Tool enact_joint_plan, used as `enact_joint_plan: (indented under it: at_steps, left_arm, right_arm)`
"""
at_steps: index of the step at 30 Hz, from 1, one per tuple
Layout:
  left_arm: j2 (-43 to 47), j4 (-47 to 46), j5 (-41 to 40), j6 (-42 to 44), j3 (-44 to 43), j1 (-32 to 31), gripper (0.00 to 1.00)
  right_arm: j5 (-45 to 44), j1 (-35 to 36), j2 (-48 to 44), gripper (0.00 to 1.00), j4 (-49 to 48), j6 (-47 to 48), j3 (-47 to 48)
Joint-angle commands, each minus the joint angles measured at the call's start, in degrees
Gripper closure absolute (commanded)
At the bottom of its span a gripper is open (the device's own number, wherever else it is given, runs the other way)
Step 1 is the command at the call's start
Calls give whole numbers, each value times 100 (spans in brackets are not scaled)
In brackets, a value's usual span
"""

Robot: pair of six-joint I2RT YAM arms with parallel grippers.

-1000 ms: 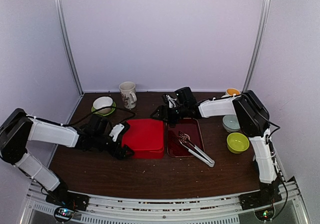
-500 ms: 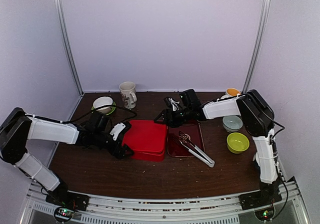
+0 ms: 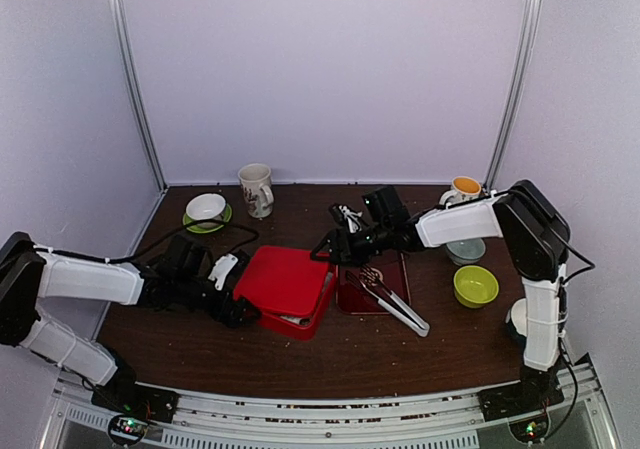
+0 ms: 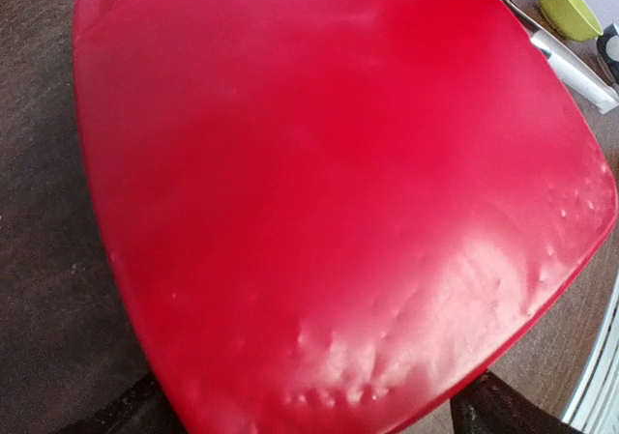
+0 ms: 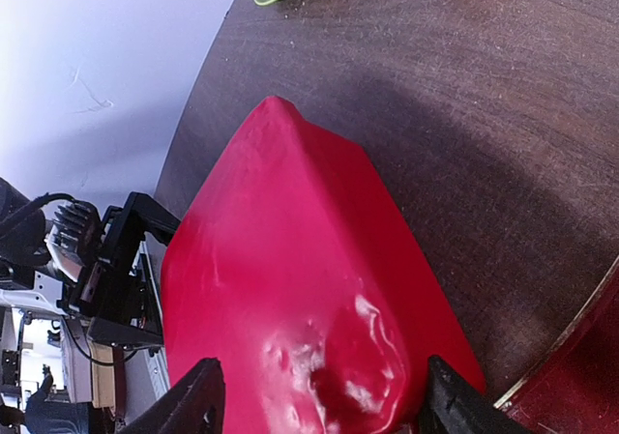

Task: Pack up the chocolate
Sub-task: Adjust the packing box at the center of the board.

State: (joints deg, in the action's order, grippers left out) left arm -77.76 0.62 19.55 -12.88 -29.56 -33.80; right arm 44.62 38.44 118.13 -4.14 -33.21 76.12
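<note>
**A:** What is the right gripper (image 3: 335, 247) doing?

**B:** It is partly closed, clamped on the far right corner of the red lid (image 3: 285, 281). In the right wrist view the corner fills the gap between the two fingers (image 5: 193, 405) and meets both of them.

**A:** And the left gripper (image 3: 238, 294)?

**B:** Spread wide. It sits at the lid's left end, and the left wrist view shows its fingertips (image 4: 498, 410) at either side of the lid's edge, with red filling nearly all of that view.

**A:** How does the lid lie?

**B:** Tilted rather than flat, in the middle of the table (image 3: 200, 354), between the two grippers.

**A:** How are the arms placed?

**B:** The left arm stretches low over the table from the left, its white forearm almost level and pointing right. The right arm stands up from its base at the near right, bends at a high elbow on the far right, and its forearm reaches left and down to the lid.

**A:** Where is the chocolate?

**B:** I cannot make it out in any view; the lid hides whatever is under it.

**A:** What is just beside the lid?

**B:** On its right, a dark red tray (image 3: 348, 294) with metal tongs (image 3: 392, 301) lying across it, their handles pointing near and right.
</note>
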Motion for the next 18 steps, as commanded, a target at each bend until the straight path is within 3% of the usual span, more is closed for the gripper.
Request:
enact_joint_plan:
  at_steps: [1,8,18]
  left_arm:
    - [331,-323,-375,-389,148,23,4]
    - [590,-148,-200,-439,275,18,2]
    - [1406,920,-320,-691,199,13,2]
  right_arm:
    - [-155,134,-344,32,194,148,-86]
    - [-669,160,-509,33,374,247,-146]
    - [-1085,164,-612,30,216,156,-171]
